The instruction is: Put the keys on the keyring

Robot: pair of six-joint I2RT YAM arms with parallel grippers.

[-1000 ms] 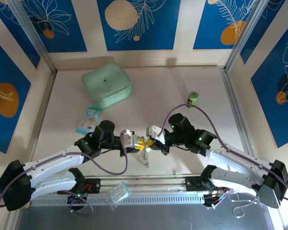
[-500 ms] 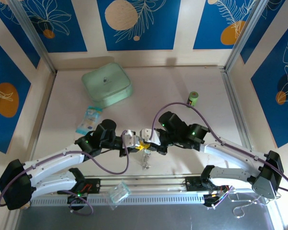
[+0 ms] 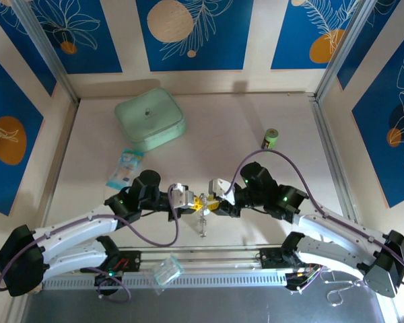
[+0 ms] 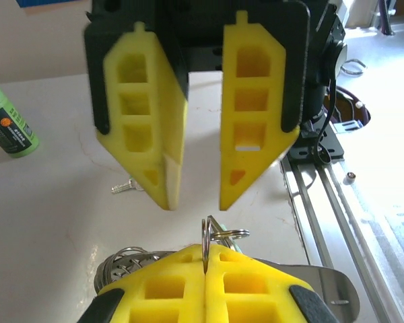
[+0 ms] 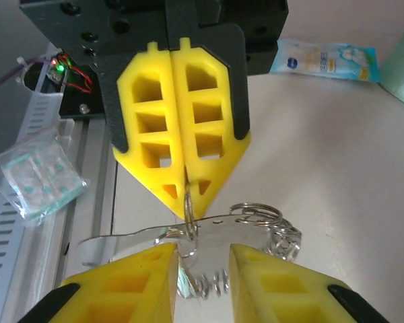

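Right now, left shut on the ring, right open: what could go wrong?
The left gripper pinches the keyring by one thin loop at its very tips; it could slip or twist.
The open right gripper sits close; closing in may knock it loose.
A key lies flat on the table, hard to grab.

The box (image 3: 150,120) is placed upper left on the worktop (image 3: 222,128), the can (image 3: 271,138) right, the keyring (image 3: 203,222) lower centre.

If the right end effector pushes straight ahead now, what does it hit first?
Most likely the keyring pinched in the shut left end effector, directly ahead of the open right end effector; depth unclear.
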